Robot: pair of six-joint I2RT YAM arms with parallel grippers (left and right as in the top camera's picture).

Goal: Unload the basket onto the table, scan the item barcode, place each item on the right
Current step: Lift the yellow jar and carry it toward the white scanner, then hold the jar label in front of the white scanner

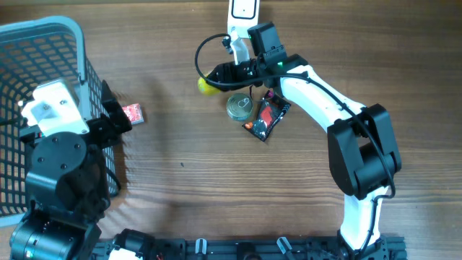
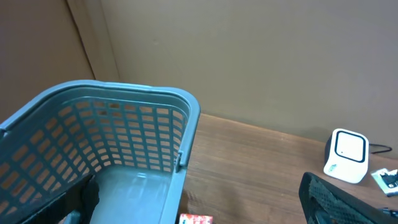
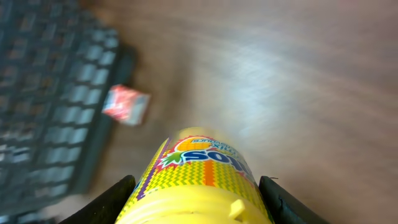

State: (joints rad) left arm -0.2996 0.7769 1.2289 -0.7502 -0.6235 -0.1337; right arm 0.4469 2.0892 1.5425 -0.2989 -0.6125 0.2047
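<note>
Bottle (image 3: 202,168), yellow with a bright striped label in orange, green and blue, is pinched between the two dark fingers (image 3: 107,203) of the right pincer (image 1: 215,78). One finger presses on each side of it. From the wrist camera the bottle fills the space between them and points away from the pincer, out over the wooden table (image 1: 188,180). It hangs above the table.

Just behind the pincer's tips, on the side toward the robot's base, lies a round metal tin (image 1: 239,107). A dark red packet (image 1: 266,119) lies against the tin, under the right arm's forearm. On the pincer's other side, at the table's far edge, stands a white scanner (image 1: 244,9), close to the arm.

Ahead of the bottle, well apart from it, a small red packet (image 1: 133,113) lies flat on the wood, just beside a blue mesh basket (image 1: 72,43).

The left pincer (image 1: 108,119) sits at the basket's near wall, close to the small red packet. Its fingers (image 2: 329,199) are spread wide with nothing between them.
</note>
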